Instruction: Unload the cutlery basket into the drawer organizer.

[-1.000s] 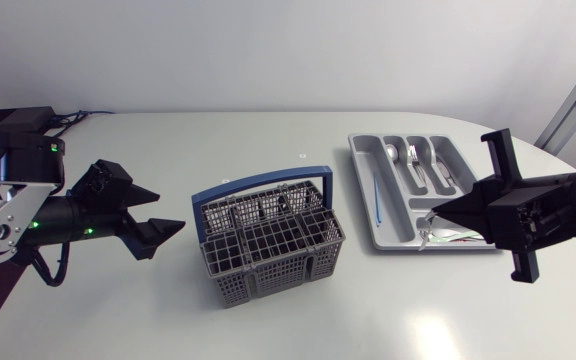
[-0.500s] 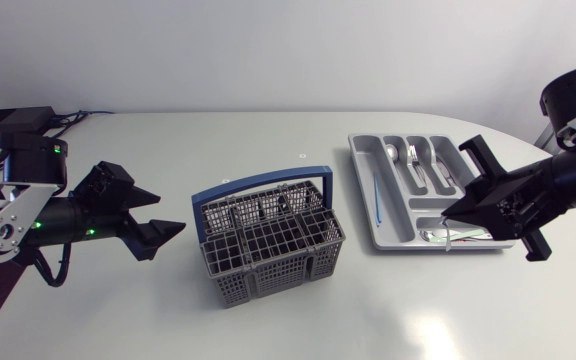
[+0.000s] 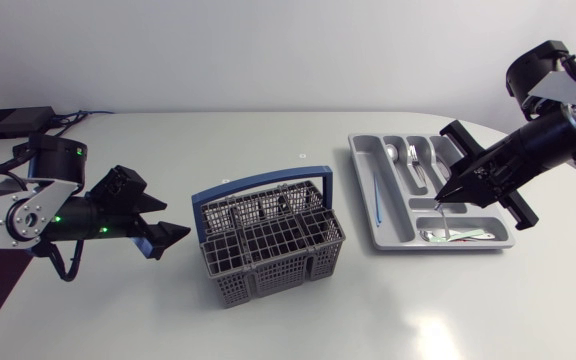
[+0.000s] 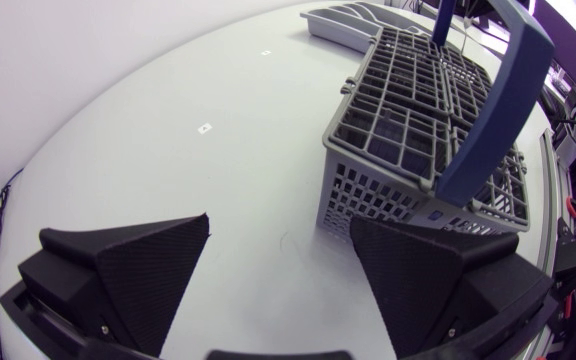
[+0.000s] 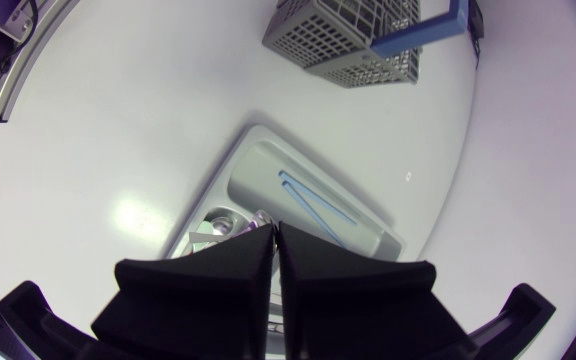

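Head view: drawer organizer [image 3: 364,190] already holds cutlery [image 3: 415,165]; right gripper [image 3: 444,200] closed above it, left gripper [image 3: 174,222] open beside the cutlery basket [image 3: 268,250], contents unclear.

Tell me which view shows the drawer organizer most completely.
The head view: most of the drawer organizer shows, with part of its right side hidden by the right gripper. The right wrist view has part hidden by the right gripper; the left wrist view catches only a corner.

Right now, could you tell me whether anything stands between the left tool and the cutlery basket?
Nothing visible does. The left tool is open and points at the basket. Only bare table lies between it and the basket's near wall.
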